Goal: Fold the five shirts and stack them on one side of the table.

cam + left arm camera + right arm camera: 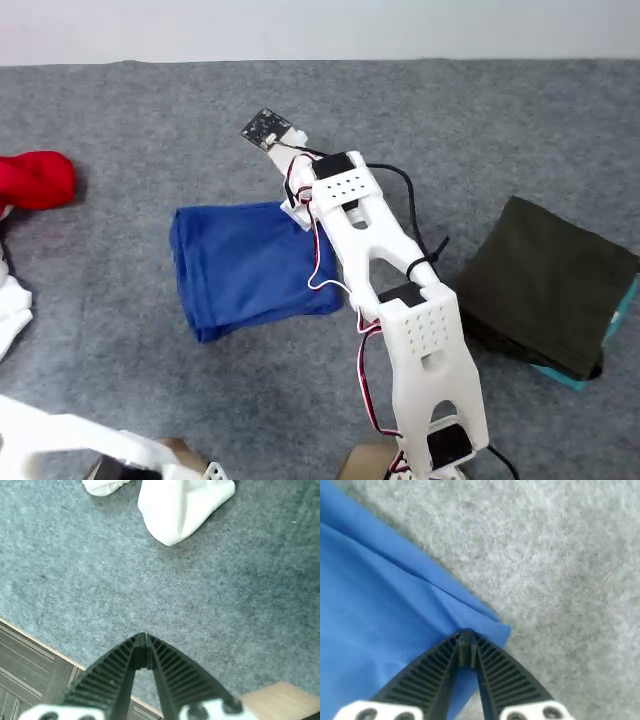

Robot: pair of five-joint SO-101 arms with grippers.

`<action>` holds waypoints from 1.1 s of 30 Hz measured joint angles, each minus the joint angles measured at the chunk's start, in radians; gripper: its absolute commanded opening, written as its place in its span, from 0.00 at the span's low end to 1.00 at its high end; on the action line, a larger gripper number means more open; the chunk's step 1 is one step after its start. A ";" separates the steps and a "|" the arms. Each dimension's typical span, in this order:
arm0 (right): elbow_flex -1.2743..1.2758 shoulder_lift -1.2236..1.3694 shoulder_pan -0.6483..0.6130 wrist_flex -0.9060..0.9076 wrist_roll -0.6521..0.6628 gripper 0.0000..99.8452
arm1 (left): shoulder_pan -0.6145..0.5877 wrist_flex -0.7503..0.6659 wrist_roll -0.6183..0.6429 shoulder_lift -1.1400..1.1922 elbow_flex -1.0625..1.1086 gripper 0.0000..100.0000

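Bare mat lies open beyond the blue shirt. The right arm spans the gap toward the dark stack; red shirt and white shirt crowd the left edge

The high camera looks steeply down over the counter, while each wrist camera sits close above it, the right sharing the blue shirt with the high view.

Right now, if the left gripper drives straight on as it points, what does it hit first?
Probably bare grey mat, just ahead of the shut left gripper. The white shirt lies farther along; depth is unclear.
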 measured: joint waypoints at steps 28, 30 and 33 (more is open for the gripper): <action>-0.358 0.137 -0.327 -0.005 0.086 0.01 | 0.002 0.000 0.000 -0.259 0.172 0.00; -0.358 0.183 -0.328 -0.060 0.107 0.01 | 0.002 0.000 0.000 -0.259 0.172 0.00; -0.358 0.230 -0.325 -0.141 0.141 0.01 | 0.002 0.000 0.000 -0.259 0.172 0.00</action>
